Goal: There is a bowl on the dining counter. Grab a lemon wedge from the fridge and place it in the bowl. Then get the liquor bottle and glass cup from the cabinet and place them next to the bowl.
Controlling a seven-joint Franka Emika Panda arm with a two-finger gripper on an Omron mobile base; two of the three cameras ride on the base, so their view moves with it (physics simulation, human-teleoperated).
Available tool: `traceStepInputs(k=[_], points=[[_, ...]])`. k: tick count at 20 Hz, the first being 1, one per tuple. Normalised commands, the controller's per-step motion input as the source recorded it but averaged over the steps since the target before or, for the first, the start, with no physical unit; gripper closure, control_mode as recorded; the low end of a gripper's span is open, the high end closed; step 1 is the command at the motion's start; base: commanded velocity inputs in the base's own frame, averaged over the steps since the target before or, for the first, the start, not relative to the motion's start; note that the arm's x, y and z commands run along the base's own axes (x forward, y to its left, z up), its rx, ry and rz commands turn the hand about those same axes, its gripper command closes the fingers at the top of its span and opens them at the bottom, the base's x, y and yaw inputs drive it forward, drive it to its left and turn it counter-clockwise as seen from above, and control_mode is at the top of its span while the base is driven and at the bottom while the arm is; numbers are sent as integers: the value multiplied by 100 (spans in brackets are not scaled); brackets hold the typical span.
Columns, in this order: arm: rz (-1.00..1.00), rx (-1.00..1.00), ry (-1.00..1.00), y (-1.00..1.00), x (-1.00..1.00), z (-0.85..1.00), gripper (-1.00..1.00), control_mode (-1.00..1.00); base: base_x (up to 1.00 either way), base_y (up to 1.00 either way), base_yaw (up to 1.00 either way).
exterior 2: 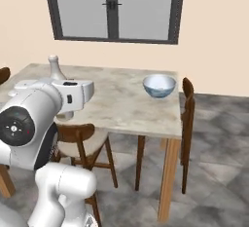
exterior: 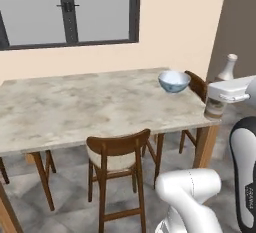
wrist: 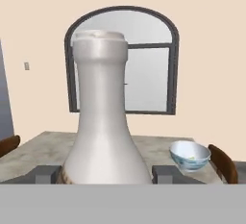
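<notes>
At the right edge of the left base view we see the pincer (exterior: 216, 108) pinching the slim white liquor bottle (exterior: 223, 81) with its brownish label, upright at the near right corner of the beige marbled stone desk (exterior: 75, 107). The round pale blue-white bowl (exterior: 174, 81) sits on the desk toward the upper right, near the bottle but apart from it. In the hand view a small yellowish speck lies inside the bowl. A dark wooden chair (exterior: 117, 169) stands at the desk's near edge.

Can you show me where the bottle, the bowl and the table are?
bottle (wrist: 103, 122), hand view, on its pale neck.
bowl (exterior: 174, 81), left base view, on its outer wall.
table (exterior 2: 124, 106), right base view, on a bare part of the stone top.
</notes>
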Motion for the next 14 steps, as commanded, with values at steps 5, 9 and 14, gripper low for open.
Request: traceStepInputs(k=[5,9,14], points=[[0,0,0,0,0,0,100,100,53,-64,30],[0,0,0,0,0,0,100,100,44,-57,22],[0,0,0,0,0,0,100,100,28,-50,22]])
